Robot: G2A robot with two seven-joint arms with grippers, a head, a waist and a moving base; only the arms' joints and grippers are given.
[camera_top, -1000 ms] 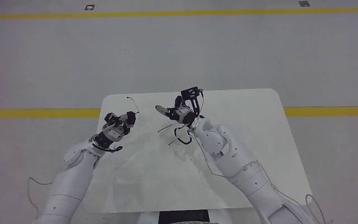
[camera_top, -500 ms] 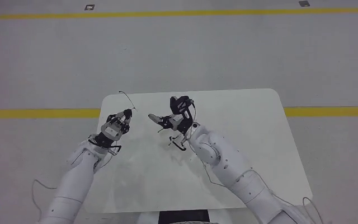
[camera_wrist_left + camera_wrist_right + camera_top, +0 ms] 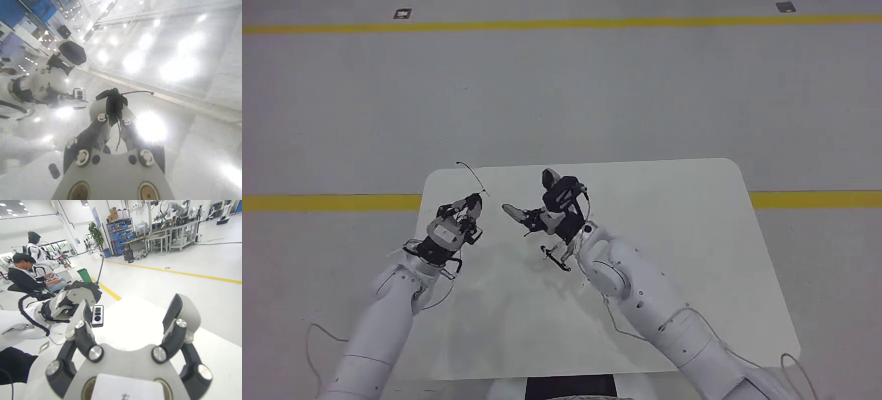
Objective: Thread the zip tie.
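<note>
Top view: left gripper (image 3: 466,208) hangs above the bench (image 3: 692,260), fingers pinching the zip tie (image 3: 473,177), free end poking out. Right gripper (image 3: 531,198) hovers near, fingers spread, empty. Best bet: line up square on that free end, then close gently.

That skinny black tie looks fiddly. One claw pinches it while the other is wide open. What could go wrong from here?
1. The zip tie is pinched by the left gripper, with a thin free part curving out into the air. It could sway, and the open right gripper, which is apart from it, might miss it.
2. The strip is very thin, so it may slip out of the pinch and drop onto the table.
</note>
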